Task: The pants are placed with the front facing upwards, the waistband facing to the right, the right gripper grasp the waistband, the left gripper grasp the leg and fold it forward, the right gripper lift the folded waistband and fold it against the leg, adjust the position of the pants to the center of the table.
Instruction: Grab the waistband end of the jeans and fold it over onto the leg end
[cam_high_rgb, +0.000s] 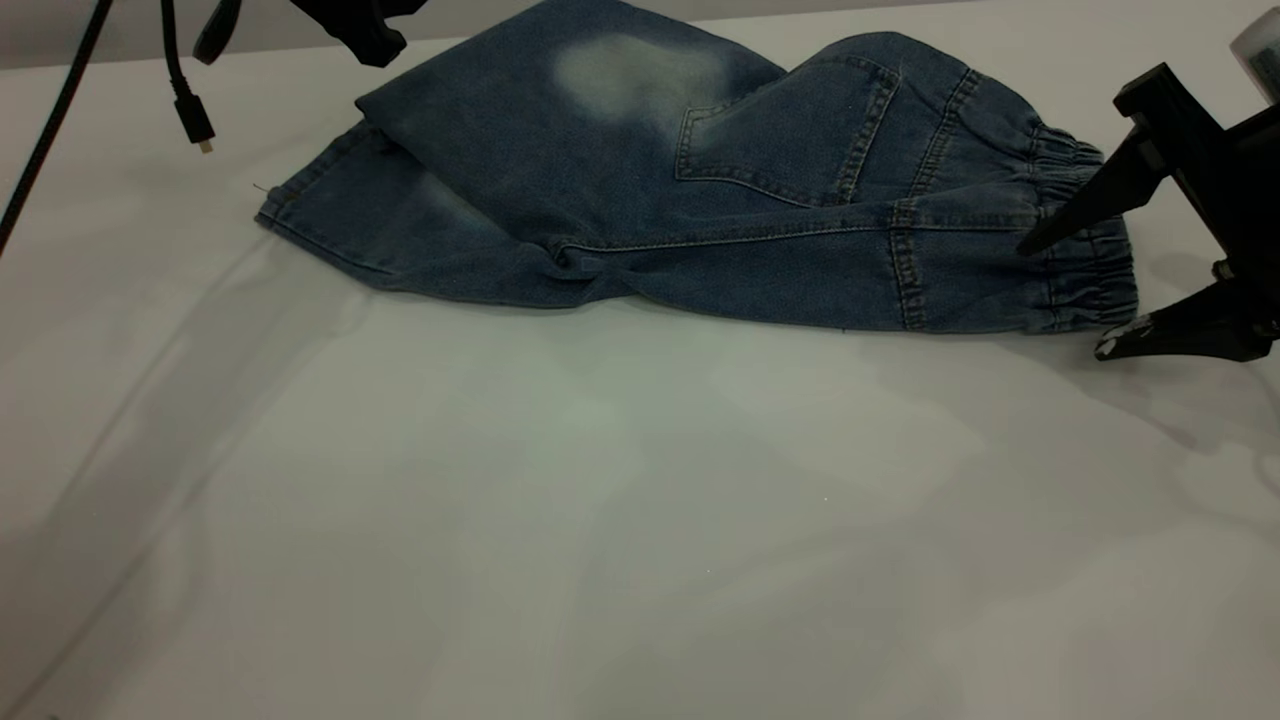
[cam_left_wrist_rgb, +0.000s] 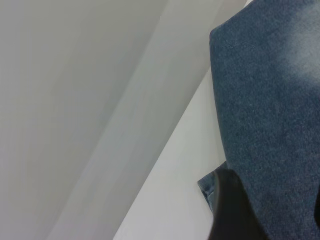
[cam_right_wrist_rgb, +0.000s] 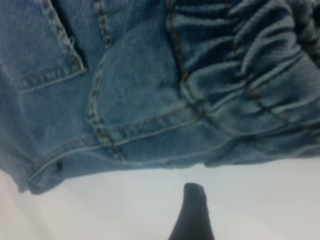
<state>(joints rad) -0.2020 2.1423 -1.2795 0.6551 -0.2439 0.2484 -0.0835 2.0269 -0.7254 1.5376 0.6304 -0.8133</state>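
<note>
The blue denim pants lie folded lengthwise on the white table, back pocket up and the gathered waistband to the right. My right gripper stands open at the waistband end, one tip over the elastic and the other low by the table; nothing is held. In the right wrist view one black fingertip shows over bare table beside the waistband. My left gripper hangs above the corner of the folded leg at the back left, open over the denim.
A black cable with a small plug dangles at the back left above the table. A wide stretch of bare table lies in front of the pants.
</note>
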